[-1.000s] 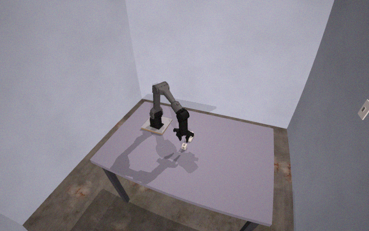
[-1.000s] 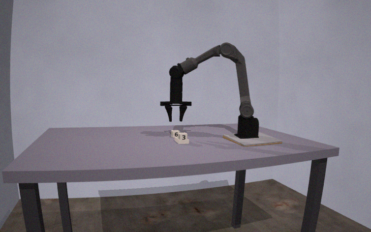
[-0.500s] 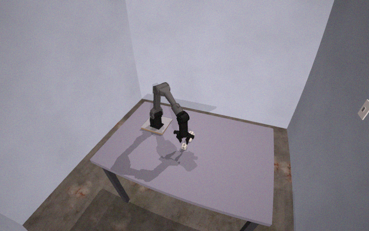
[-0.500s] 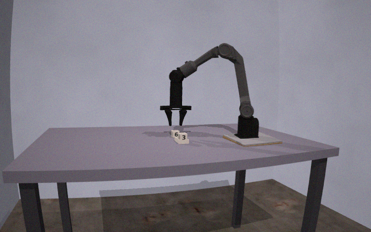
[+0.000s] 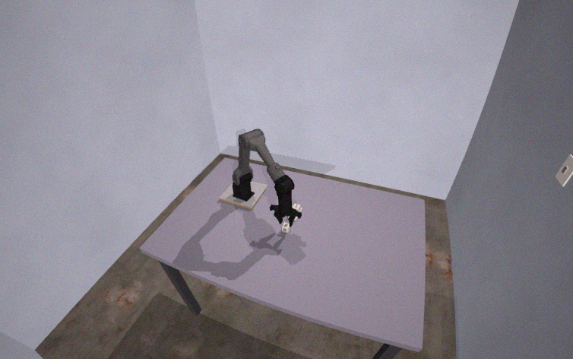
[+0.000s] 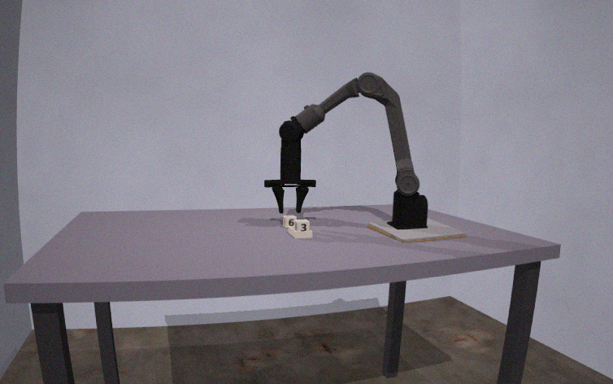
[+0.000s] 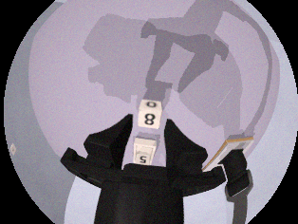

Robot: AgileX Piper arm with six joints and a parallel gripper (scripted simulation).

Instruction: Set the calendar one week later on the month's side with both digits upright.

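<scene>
Two cream date cubes stand side by side near the middle of the table. In the exterior view, one cube (image 6: 289, 221) shows a 6 and the other (image 6: 303, 226) shows a 3. The 3 cube rests on a low cream tray (image 6: 299, 234). My gripper (image 6: 289, 210) points straight down with its fingertips just above the 6 cube, open and empty. In the wrist view, a cube with 5 on top (image 7: 143, 153) lies between my fingers, and a cube with 8 on top (image 7: 150, 116) lies just beyond. The month's name is not visible. The top view shows the gripper (image 5: 283, 219) over a cube (image 5: 286, 228).
The arm's base stands on a white plate (image 6: 415, 230) with a tan edge, to the right of the cubes in the exterior view. This plate's corner also shows in the wrist view (image 7: 228, 153).
</scene>
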